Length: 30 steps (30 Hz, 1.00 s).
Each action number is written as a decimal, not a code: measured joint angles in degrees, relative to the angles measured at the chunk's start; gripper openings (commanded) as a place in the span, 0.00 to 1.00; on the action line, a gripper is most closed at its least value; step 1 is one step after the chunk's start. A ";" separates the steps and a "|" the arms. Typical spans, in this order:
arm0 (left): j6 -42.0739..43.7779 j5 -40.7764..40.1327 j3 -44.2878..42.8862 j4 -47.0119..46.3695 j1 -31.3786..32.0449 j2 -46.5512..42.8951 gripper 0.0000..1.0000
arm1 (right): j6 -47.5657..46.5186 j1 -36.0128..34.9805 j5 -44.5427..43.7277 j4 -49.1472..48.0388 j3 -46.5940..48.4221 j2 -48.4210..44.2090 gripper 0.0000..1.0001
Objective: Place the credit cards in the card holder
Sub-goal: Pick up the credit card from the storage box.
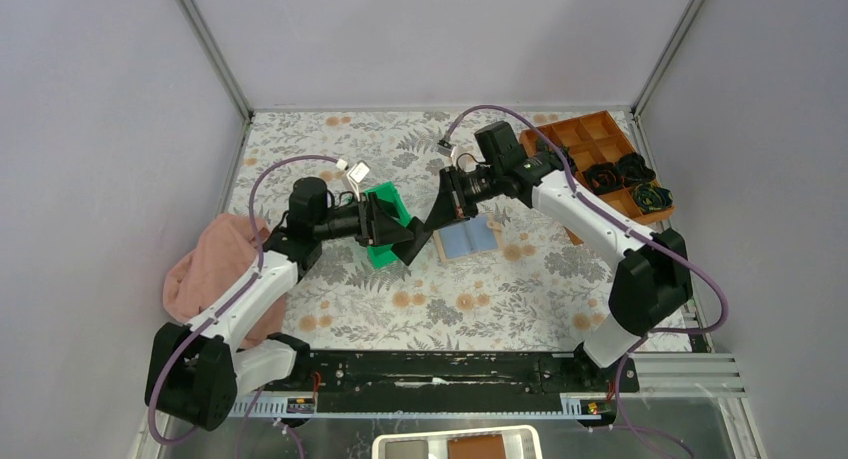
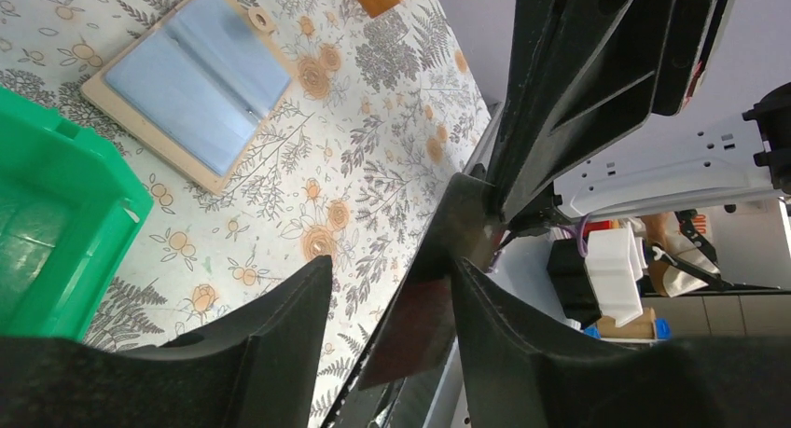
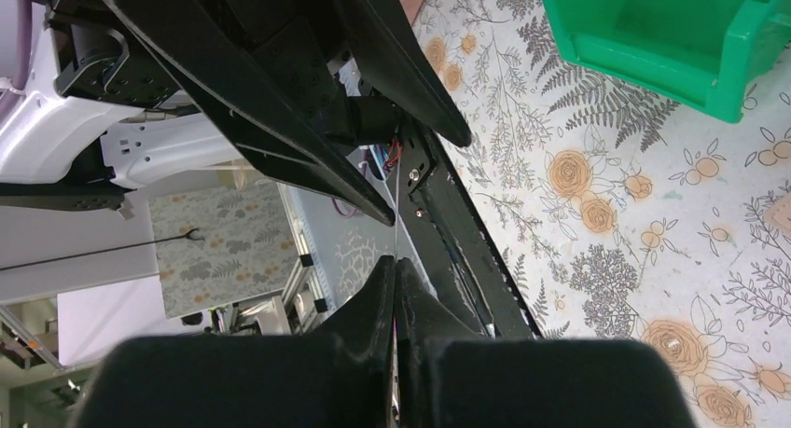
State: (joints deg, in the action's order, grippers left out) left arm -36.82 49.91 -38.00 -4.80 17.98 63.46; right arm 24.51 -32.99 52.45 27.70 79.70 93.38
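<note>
My right gripper point(image 3: 394, 263) is shut on a dark credit card point(image 2: 434, 307), held up off the table. In the right wrist view the card shows edge-on as a thin line point(image 3: 396, 204). My left gripper point(image 2: 390, 263) is open around that same card. Its right finger lies close against the card and its left finger stands clear of it. Both grippers meet in mid-air point(image 1: 420, 234) between the green tray and the card holder point(image 1: 468, 239). The card holder point(image 2: 196, 78) lies open on the table, blue-grey face up.
The green tray point(image 1: 385, 224) sits just left of the grippers. An orange-brown compartment box point(image 1: 600, 154) holding dark rosette lumps point(image 1: 620, 174) stands at the back right. A pink cloth point(image 1: 215, 269) lies at the left edge beside the left arm.
</note>
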 measured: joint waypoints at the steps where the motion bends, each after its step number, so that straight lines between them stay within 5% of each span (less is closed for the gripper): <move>1: -0.13 0.37 0.00 -0.37 0.00 0.39 0.50 | 0.22 0.04 0.61 -0.48 0.00 0.22 0.00; 16: -1.25 3.72 0.00 -3.72 0.00 2.38 0.21 | 1.31 1.20 2.89 -1.75 -0.09 2.86 0.00; 21: -2.10 3.96 0.37 -5.07 -0.04 2.80 0.00 | 1.44 1.84 3.34 -1.81 -0.09 3.96 0.00; 30: -9.20 3.23 4.63 -14.75 0.00 4.15 0.00 | 2.36 3.08 3.52 -3.26 -0.09 6.05 0.36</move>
State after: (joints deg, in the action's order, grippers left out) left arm -46.02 53.15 -33.36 -19.55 17.98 67.61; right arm 26.87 -29.91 55.96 24.45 79.61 99.44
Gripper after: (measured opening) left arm 0.011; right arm 0.282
